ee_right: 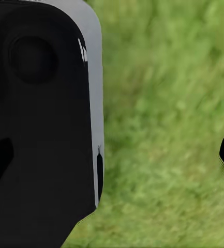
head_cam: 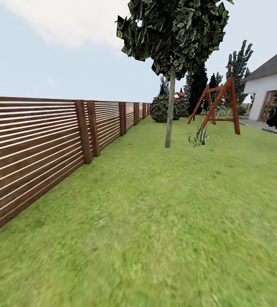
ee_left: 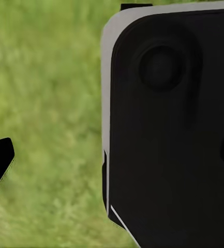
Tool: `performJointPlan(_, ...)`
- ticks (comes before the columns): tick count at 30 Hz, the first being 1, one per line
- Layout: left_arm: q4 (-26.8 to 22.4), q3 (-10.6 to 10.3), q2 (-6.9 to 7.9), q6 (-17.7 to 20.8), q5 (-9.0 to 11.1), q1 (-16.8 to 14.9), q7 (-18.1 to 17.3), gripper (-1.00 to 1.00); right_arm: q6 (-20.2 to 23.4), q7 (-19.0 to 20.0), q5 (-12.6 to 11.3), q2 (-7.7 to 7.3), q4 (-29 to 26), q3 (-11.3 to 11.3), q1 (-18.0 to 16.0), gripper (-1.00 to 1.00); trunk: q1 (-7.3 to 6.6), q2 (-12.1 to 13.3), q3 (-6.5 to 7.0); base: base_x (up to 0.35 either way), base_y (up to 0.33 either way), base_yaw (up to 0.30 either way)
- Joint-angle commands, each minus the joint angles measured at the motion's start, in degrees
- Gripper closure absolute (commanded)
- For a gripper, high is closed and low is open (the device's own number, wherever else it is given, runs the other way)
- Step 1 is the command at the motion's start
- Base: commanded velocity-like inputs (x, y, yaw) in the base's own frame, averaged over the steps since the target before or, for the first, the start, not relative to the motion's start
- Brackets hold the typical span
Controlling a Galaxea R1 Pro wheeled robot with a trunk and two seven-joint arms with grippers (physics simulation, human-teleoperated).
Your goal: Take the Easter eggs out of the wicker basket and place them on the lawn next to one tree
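Green mottled lawn (head_cam: 164, 221) is stretching ahead toward a slim-trunked tree (head_cam: 169, 106), with a brown slatted fence (head_cam: 36, 145) running along one side and a red swing frame (head_cam: 217, 106) standing beyond. Grass is lying under both wrists. The left pincer (ee_left: 112, 160) and the right pincer (ee_right: 112, 155) are each showing two dark fingertips held wide apart, gripping nothing, beside the robot's black body panel (ee_left: 168, 134).

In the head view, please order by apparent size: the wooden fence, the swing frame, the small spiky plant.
1. Wooden fence, largest, though nearness to the camera enlarges it.
2. Swing frame.
3. Spiky plant, smallest.
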Motion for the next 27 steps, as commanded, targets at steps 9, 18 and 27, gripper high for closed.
performJointPlan(9, -0.1, 0.0, 0.01, 0.1, 0.0, 0.0, 0.0, -1.0, 0.0, 0.0, 0.0, 0.0, 0.1, 0.0, -0.1, -1.0, 0.03, 0.0, -0.05, 0.337, 0.0, 0.0)
performJointPlan(18, -0.1, 0.0, 0.01, 0.1, 0.0, 0.0, 0.0, -1.0, 0.0, 0.0, 0.0, 0.0, 0.1, 0.0, -0.1, -1.0, 0.03, 0.0, -0.05, 0.337, 0.0, 0.0)
performJointPlan(27, -0.1, 0.0, 0.01, 0.1, 0.0, 0.0, 0.0, -1.0, 0.0, 0.0, 0.0, 0.0, 0.1, 0.0, -0.1, -1.0, 0.03, 0.0, -0.05, 0.337, 0.0, 0.0)
